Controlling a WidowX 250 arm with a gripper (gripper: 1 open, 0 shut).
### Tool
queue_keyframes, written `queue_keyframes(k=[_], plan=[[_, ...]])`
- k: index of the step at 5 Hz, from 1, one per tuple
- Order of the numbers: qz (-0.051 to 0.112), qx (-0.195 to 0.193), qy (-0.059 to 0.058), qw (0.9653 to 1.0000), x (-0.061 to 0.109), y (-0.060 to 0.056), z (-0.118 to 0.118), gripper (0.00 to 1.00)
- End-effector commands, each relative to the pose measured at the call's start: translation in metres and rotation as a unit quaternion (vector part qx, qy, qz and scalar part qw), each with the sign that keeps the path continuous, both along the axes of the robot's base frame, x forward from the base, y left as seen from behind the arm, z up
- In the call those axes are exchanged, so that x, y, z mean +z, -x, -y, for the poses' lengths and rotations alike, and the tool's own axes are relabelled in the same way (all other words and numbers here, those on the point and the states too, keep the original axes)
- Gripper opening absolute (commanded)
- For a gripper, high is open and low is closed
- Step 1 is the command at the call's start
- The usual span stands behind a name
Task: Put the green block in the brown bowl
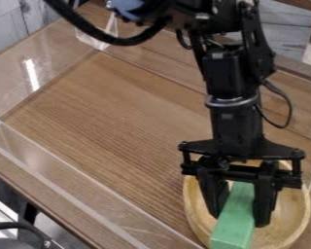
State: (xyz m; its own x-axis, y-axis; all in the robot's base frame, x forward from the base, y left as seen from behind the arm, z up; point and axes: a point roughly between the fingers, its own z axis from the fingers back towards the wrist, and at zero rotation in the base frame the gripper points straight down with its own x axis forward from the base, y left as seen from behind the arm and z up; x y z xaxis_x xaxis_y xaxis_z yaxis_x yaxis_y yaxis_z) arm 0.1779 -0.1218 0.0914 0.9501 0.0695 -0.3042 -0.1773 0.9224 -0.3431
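- The green block (233,226) looks like a small, plain bar with flat faces, probably light and stiff; nothing about it suggests it would crush or tear.
- Its surface seems smooth, perhaps painted wood or plastic, so it may slip a little if the pads catch only an edge (a small worry, given how flat the sides are).
- It is held in the claw (241,199), whose fingers are closed on its upper part — the lower part sticks out below them, toward the camera.
- The best hold is across the two long flat sides, near the middle; a grip close to one end, as this one appears to be, could let the bar swivel.
- The block is over the brown bowl (295,226), within its rim as seen from here; whether its low end touches the wood, I cannot tell.
- The bowl is round, shallow and much broader than the block, likely wooden and rigid, heavy enough to sit firm under a light tap (though a hard press on the rim might tip it).
- Around it lies the wooden table (106,126), with the bowl near its edge, so a sideways shove would be unwise.
- The next move, I judge, is to lower the bar if any gap remains, then spread the fingers — a short drop should do such a block no harm.
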Motion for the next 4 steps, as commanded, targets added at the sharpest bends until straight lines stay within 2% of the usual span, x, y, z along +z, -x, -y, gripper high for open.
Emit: queue_keyframes(k=[1,4], plan=[[0.023,-0.001,0.012,0.9997,0.0103,-0.0105,0.0010,0.00],[0.017,-0.004,0.016,0.9997,0.0085,-0.0128,-0.0014,0.00]])
